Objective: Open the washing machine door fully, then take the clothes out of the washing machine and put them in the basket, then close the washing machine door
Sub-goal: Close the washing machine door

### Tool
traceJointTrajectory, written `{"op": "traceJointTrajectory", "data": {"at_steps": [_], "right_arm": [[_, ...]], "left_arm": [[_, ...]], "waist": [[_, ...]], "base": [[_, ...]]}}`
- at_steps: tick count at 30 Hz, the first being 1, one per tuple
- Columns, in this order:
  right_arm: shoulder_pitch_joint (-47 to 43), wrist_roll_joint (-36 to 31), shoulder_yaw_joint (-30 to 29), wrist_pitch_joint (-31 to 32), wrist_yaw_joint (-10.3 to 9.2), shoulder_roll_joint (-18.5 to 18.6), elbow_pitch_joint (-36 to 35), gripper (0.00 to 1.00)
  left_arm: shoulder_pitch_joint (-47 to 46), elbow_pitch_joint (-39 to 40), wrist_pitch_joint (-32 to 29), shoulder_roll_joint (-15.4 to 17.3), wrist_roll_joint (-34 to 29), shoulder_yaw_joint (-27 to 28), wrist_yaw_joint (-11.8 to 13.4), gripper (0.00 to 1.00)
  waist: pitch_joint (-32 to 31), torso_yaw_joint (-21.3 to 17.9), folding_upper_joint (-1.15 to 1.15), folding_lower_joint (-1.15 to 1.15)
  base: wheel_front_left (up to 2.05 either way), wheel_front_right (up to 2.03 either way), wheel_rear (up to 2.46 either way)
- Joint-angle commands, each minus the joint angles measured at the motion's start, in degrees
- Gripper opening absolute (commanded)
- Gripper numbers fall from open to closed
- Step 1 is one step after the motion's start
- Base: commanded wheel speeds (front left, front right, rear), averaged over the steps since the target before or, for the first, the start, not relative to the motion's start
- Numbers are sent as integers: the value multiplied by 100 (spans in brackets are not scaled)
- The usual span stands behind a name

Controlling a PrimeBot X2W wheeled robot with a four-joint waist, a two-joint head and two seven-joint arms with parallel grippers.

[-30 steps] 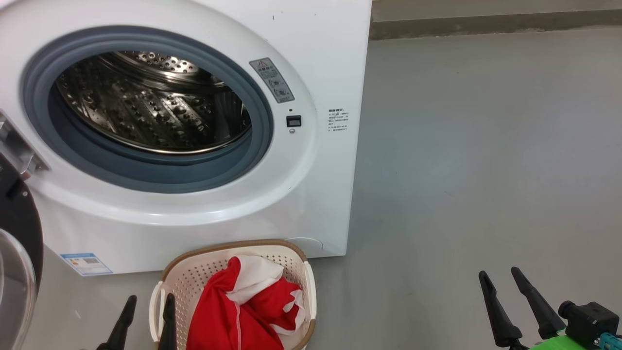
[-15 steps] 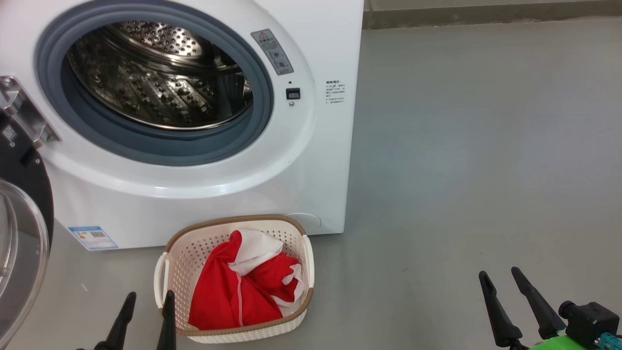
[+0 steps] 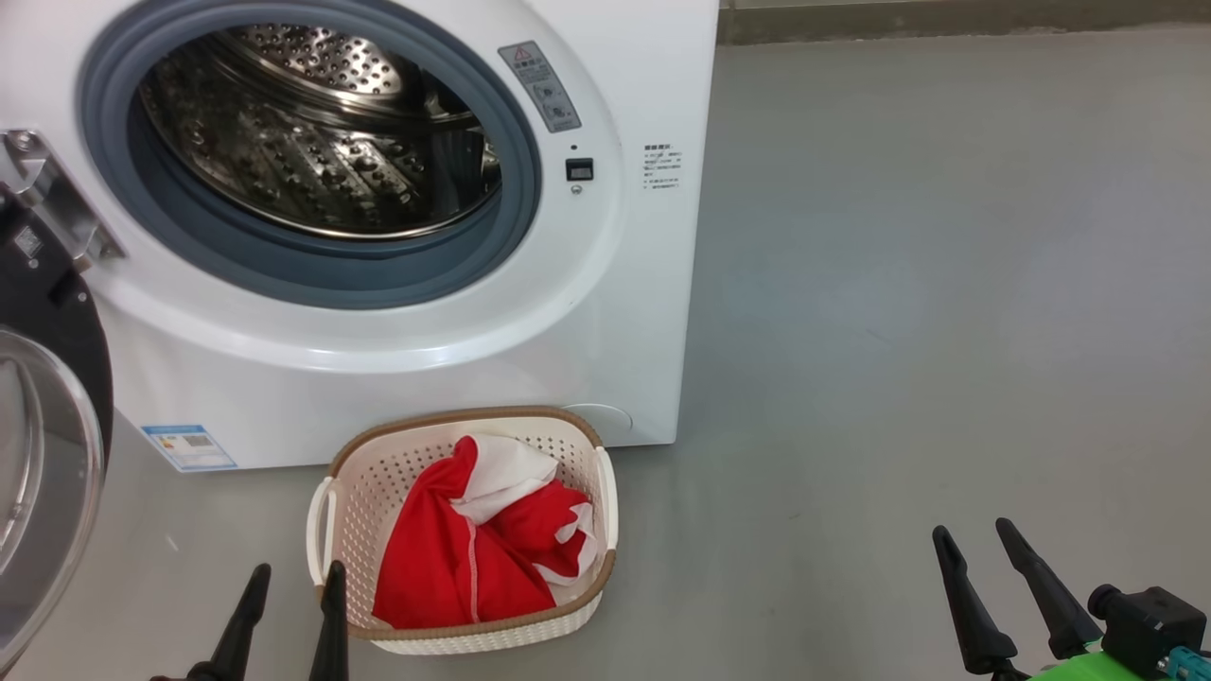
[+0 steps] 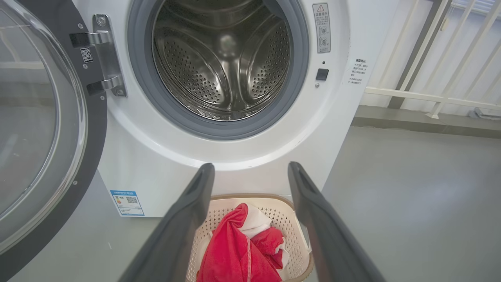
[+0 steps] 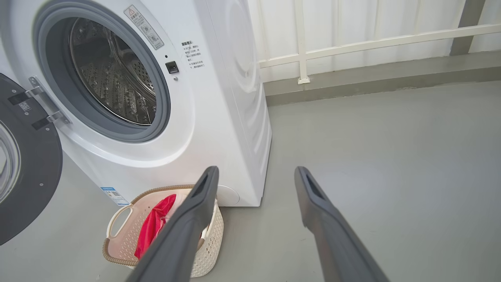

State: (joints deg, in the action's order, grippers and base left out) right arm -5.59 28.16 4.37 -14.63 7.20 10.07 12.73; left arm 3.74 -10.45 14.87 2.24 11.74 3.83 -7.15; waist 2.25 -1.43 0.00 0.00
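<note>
The white washing machine (image 3: pixel 624 85) stands with its door (image 3: pixel 43 445) swung wide open at the left, black ring and glass dome facing me. Its steel drum (image 4: pixel 223 58) holds no cloth. Red and white clothes (image 3: pixel 482 549) lie in the cream basket (image 3: pixel 345 525) on the floor before the machine. My left gripper (image 3: pixel 295 572) hangs open just left of the basket, holding nothing. My right gripper (image 3: pixel 973 532) is open over bare floor far to the right. The wrist views show the left gripper (image 4: pixel 250 168) and the right gripper (image 5: pixel 255 172) with fingers well apart.
Grey floor (image 3: pixel 946 284) stretches to the right of the machine. A low kerb and white railing (image 5: pixel 352 43) run along the back wall. The door's metal hinge (image 4: pixel 103 58) sits at the left of the opening.
The head camera has pulled back and shifted, so machine and basket sit higher in the picture and the whole basket shows. Both grippers keep their places and stay open.
</note>
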Motion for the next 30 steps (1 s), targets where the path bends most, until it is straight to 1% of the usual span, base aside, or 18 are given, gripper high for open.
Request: {"op": "traceJointTrajectory", "data": {"at_steps": [1,9,15,21,27,30], "right_arm": [[179,-24,97,-37,29,84,-158,100],[228,-29,193,-37,29,102,-154,100],[315,-20,387,-37,29,126,-123,100],[412,13,679,-37,29,156,-65,100],[494,45,879,-37,29,170,-26,100],[536,54,966,-37,29,185,-11,100]], "left_arm": [[-132,146,13,64,53,161,-26,100],[-152,56,13,64,110,169,-23,100],[-143,-9,13,64,210,160,54,100],[-84,-12,13,64,293,83,146,100],[-10,-33,13,64,488,17,287,100],[35,-55,13,64,553,1,318,100]], "waist": [[-4,26,0,0],[-24,256,0,0],[-36,541,0,0],[-55,970,0,0],[-67,1510,0,0],[-80,1781,0,0]], "base": [[0,0,0],[0,0,0],[0,0,0],[0,0,0],[0,0,0],[0,0,0]]}}
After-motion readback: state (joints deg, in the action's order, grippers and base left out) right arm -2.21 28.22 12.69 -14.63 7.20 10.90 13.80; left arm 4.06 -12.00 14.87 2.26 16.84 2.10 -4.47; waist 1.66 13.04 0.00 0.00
